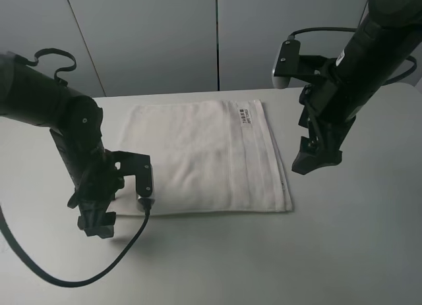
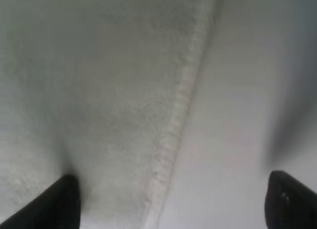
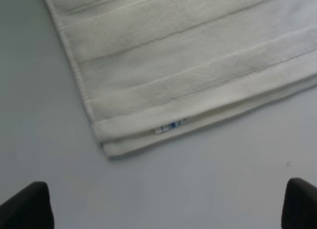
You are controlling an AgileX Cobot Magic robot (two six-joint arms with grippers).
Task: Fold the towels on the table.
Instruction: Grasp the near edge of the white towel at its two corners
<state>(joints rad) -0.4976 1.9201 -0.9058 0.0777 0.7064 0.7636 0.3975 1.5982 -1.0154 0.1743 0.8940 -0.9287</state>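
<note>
Nearest the camera, a black cable (image 1: 99, 272) loops over the bare table (image 1: 264, 265) and runs up to the left arm.

Left gripper (image 1: 97, 224): low over the table at the towel's near left corner. In the left wrist view its fingertips (image 2: 62, 202) stand wide apart. One is over the terry cloth and the other over bare tabletop, with the towel's hemmed edge running between them. Nothing is gripped. Contact with the cloth cannot be determined.

Towel (image 1: 198, 160): white, lying flat at the centre of the table, roughly rectangular. Two layers show at its near right corner in the right wrist view, with a small blue-printed tag (image 3: 171, 126) protruding at that edge. The woven border stripes (image 3: 198, 56) run along the towel's right side.

Right gripper (image 1: 315, 161): just beside the towel's right edge, over bare table and clear of the cloth. Its jaws are spread wide — nothing is between them but tabletop.

Farther back, a white printed label (image 1: 247, 114) sits on the towel near its far right corner. Behind the table's far edge — grey wall panels (image 1: 165, 35).
</note>
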